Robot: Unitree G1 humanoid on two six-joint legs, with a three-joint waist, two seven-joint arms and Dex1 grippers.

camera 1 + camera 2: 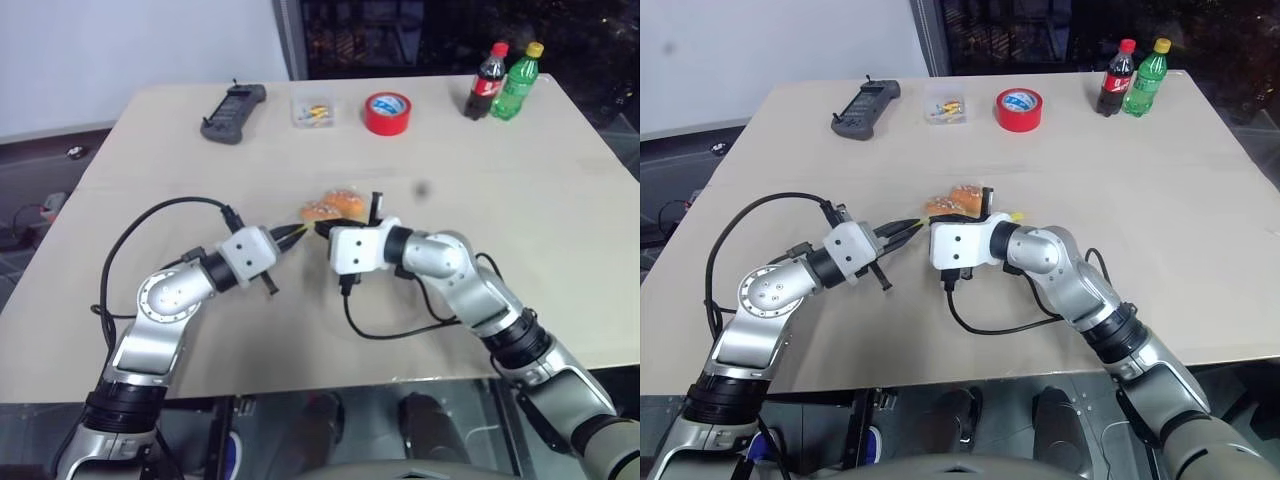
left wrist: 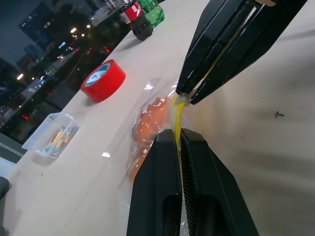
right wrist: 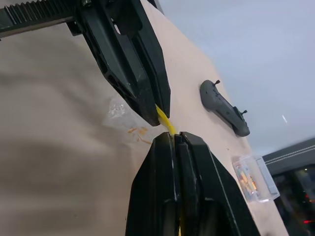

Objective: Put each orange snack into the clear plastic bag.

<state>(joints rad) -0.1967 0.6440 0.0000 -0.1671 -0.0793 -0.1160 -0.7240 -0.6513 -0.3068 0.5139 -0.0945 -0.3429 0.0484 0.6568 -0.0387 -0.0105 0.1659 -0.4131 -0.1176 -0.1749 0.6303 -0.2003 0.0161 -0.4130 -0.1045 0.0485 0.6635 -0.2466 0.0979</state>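
The clear plastic bag (image 2: 150, 91) lies mid-table with its yellow seal strip (image 2: 177, 117) lifted between my two grippers. Two orange snacks (image 1: 321, 211) (image 1: 347, 202) show through the plastic, inside the bag, just beyond the fingertips. My left gripper (image 1: 298, 233) comes in from the left and is shut on the strip. My right gripper (image 1: 322, 229) faces it from the right, also shut on the strip, tip to tip with the left one. In the right wrist view the strip (image 3: 166, 124) runs from my right gripper (image 3: 173, 138) to the left gripper (image 3: 160, 114).
At the table's far side stand a black controller (image 1: 233, 112), a small clear box of coloured bits (image 1: 312, 110), a red tape roll (image 1: 387, 112), a cola bottle (image 1: 487, 82) and a green bottle (image 1: 518, 80). Black cables loop from both wrists over the near table.
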